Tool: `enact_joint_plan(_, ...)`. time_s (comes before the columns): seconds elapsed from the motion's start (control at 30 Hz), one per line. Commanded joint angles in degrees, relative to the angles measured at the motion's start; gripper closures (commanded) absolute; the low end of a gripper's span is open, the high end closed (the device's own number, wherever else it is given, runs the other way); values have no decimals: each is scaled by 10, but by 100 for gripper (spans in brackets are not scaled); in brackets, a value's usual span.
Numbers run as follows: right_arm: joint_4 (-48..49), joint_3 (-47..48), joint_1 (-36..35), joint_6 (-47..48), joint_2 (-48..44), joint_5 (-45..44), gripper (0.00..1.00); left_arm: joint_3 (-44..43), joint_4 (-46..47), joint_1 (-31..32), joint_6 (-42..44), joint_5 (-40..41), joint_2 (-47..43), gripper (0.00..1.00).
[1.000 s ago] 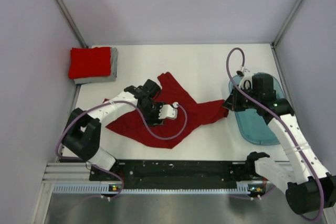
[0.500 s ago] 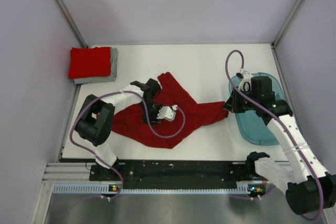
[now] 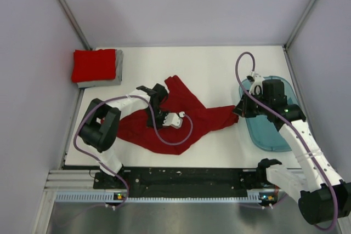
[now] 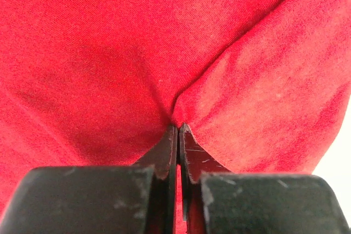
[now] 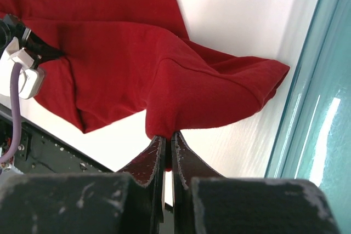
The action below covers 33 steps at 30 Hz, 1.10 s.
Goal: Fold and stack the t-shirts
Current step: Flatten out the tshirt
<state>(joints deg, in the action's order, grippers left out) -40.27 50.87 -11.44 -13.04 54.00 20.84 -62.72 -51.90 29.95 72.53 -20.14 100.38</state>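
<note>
I see the dark red soft-cloth t-shirt (image 3: 192,114) lying unfolded and rumpled across the middle of the white desk (image 3: 214,64). It reaches from in front of my left arm to the rim of the translucent teal plastic tub (image 3: 274,135) on the right.

My left pincer (image 3: 163,118) is down on the shirt's left-centre part. In the left wrist view its black fingers (image 4: 164,152) are pressed together, with a small ridge of red cloth nipped between the tips. Creases fan outward from that spot.

My right pincer (image 3: 239,110) sits at the shirt's right end, just beside the tub. Its wrist view shows the pincer (image 5: 166,135) with both fingers together on a fold of the same shirt. The cloth there is raised off the desk and drapes away to the left, and its right corner lies close to the tub wall (image 5: 321,97). At the left edge of that view I can make out the white plug and purple cable (image 5: 16,75) on my other arm, resting over the cloth.

In the far left corner of the desk, a folded brighter red t-shirt (image 3: 93,65) lies on top of a folded grey t-shirt (image 3: 118,74). The grey edge shows along the right and near sides. That stack is well apart from the dark red shirt.
</note>
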Motion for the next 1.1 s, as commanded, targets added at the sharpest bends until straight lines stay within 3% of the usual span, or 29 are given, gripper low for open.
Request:
enact_joint_plan(0.0, 17, 8, 5, 10, -15, -16, 100, -15, -17, -9, -13, 6, -25, 100)
enact_joint_plan(0.3, 3, 44, 6, 6, -14, -39, 100, -86, -50, -79, -76, -23, -114, 100)
enact_joint_plan(0.53, -34, 165, 7, 20, -4, -72, 100, -197, -51, -178, -165, -31, -220, 100)
enact_joint_plan(0.8, -111, 295, 7, 38, -19, -79, 100, -253, 23, -268, -234, 99, -351, 100)
enact_joint_plan(1.07, -193, 438, 7, 58, -82, 6, 100, -424, -60, -357, -274, 217, -387, 100)
